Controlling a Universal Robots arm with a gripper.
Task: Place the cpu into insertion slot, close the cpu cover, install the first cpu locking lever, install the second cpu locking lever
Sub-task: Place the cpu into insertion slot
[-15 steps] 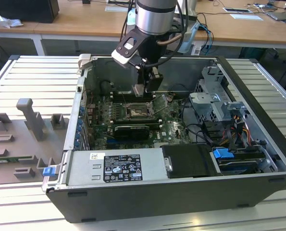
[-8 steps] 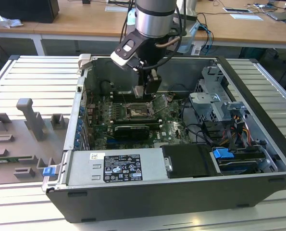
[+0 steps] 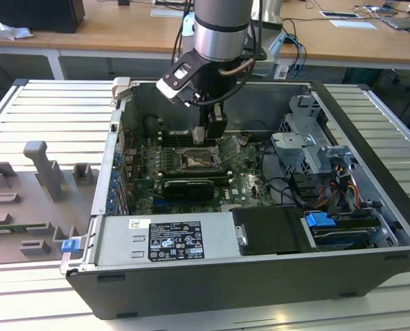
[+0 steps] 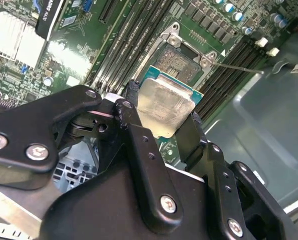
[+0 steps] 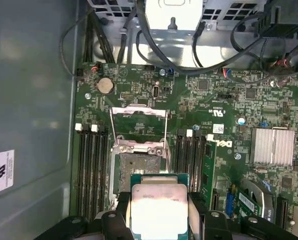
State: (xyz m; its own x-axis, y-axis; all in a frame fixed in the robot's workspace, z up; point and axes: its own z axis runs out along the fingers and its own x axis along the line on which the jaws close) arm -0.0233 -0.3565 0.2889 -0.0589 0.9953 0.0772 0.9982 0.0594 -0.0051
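First wrist view | gripper [image 5: 159, 222] clamps the cpu [image 5: 159, 202] just short of the insertion slot [image 5: 137, 167] | cpu cover [image 5: 138, 111] raised open | cpu not yet seated; cover, both levers undone.

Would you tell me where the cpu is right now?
In the first wrist view the cpu is held in the gripper above the green board, just short of the insertion slot.

Black-and-white label [image 3: 173, 240] on power supply [image 3: 122, 243], white sticker [image 5: 4, 171] on case wall [image 5: 33, 100], white lettering [image 5: 223, 144] on motherboard [image 5: 138, 90]
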